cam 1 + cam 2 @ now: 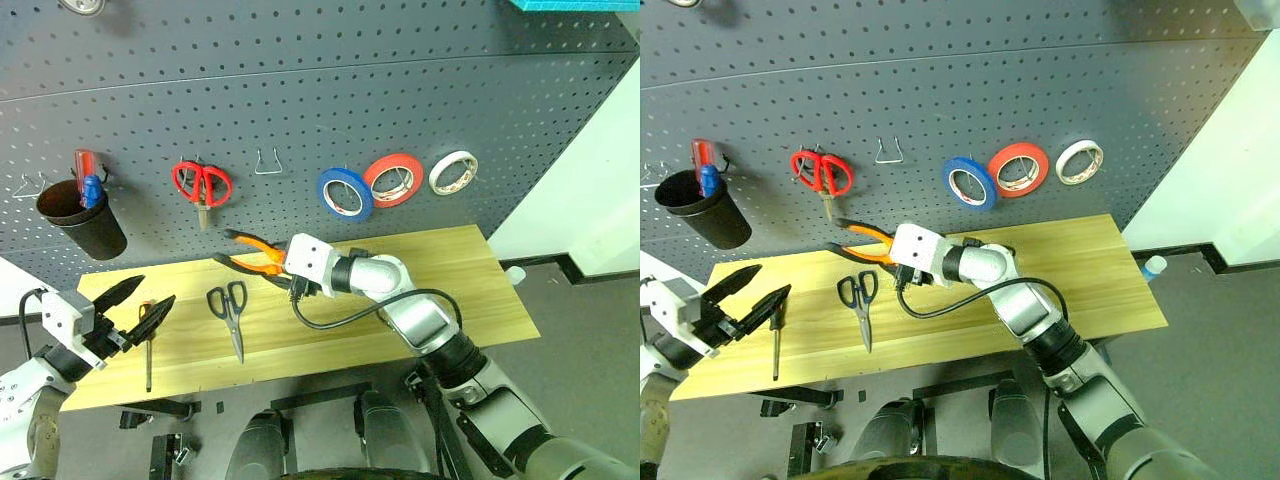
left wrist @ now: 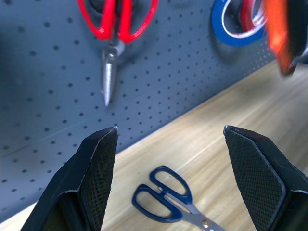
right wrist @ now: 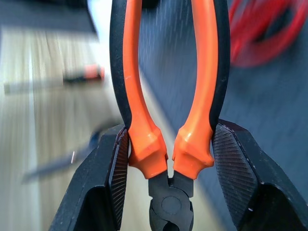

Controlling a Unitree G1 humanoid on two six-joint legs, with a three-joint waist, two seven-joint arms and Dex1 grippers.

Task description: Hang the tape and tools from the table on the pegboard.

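**Above the worktop, pliers held ready for the pegboard**

Over the middle of the long wooden worktop (image 1: 470, 270), the right hand (image 1: 282, 268) is clamped on the pliers (image 1: 252, 254) near the pivot, one finger pressing each handle. That low grip leaves the orange-and-black handles free, spread and pointing left, close to the dark grey pegboard (image 1: 400, 90), which looks meant to let the handles straddle a hook.

An empty wire hook (image 1: 267, 162) sits on the board above the pliers, between the red-handled scissors (image 1: 202, 186) on its left and the blue tape (image 1: 345, 193) on its right. The tape already hangs there, beside a red roll (image 1: 394, 179) and a white roll (image 1: 453, 172).

At the near left, the left hand (image 1: 138, 308) hovers with fingers apart and nothing between them. Just beside it the slim screwdriver (image 1: 148, 345) lies on the wood, and a little to the right lie the blue-handled scissors (image 1: 231, 310); both are not yet hung.

For room, the gap around the empty hook is narrow, with the red scissors and tape close on either side. The worktop's right half is bare, and its near edge lies close to the screwdriver tip. A black cup (image 1: 82, 217) holding a red-and-blue screwdriver (image 1: 88, 178) hangs far left.
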